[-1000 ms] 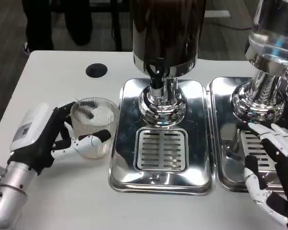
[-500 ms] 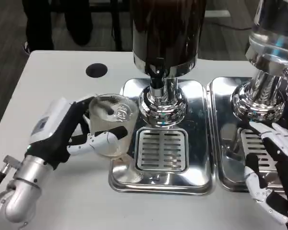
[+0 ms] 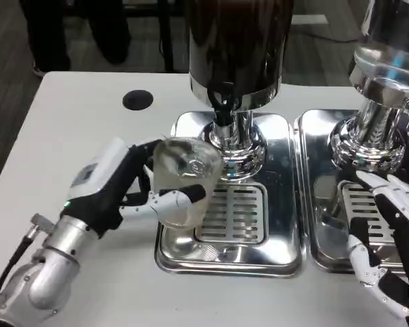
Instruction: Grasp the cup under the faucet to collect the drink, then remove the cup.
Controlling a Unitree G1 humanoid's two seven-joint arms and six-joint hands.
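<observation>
Cup — a clear ribbed plastic one, tilted so its mouth leans toward one o'clock — is held in the left robot hand, lifted over the left edge of the steel drip tray. The robot hand sits at the cup's nine o'clock: its white back faces up and its black palm presses the cup's left wall, while white fingers wrap across the near side of the cup and others reach around behind it. The silver left forearm runs back toward seven o'clock over the white tabletop.

From the cup, the dark faucet lies at about one o'clock, under the brown-tinted drink dispenser; the cup's rim is close beside the dispenser's chrome base but not yet under the spout. The slotted grate of the drip tray lies just at the cup's four o'clock, partly seen through the clear wall.

At three o'clock across the scene stands a second dispenser with clear contents on its own steel tray. The right robot hand hangs over that tray's near right part, fingers spread apart and holding nothing.

A black round grommet sits in the tabletop at eleven o'clock from the cup. A small label shows on the back of the left robot hand, too small to read.
</observation>
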